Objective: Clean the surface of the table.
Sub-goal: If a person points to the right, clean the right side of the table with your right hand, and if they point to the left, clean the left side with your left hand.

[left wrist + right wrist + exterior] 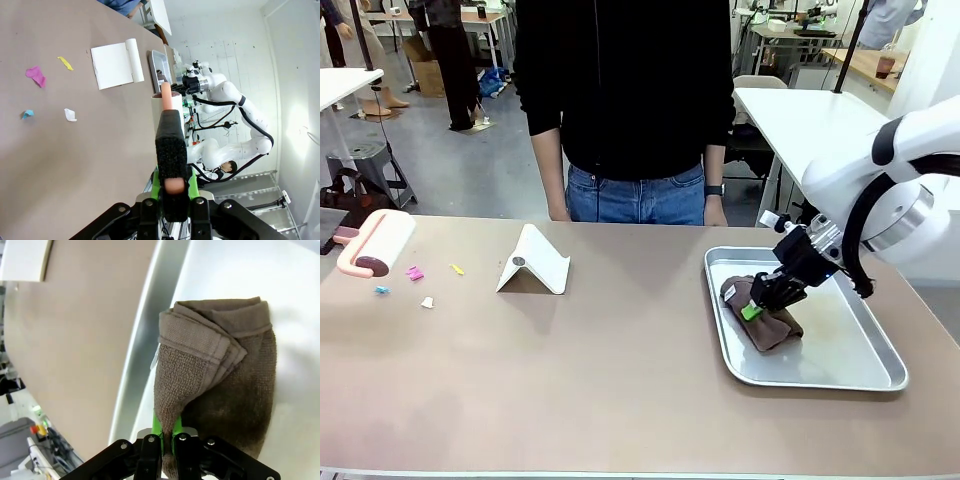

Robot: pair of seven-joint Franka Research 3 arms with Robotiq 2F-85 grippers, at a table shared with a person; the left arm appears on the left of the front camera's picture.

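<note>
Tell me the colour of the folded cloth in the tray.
The cloth is dull brown; the right wrist view shows it best.

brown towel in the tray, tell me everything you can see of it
The brown towel looks like looped terry cloth with a flatter stitched hem band. It is folded into several layers and lies rumpled on the floor of the metal tray, near the tray's left rim in the front view. The right pincer is shut on a fold at one edge. Nothing else touches it.
</note>
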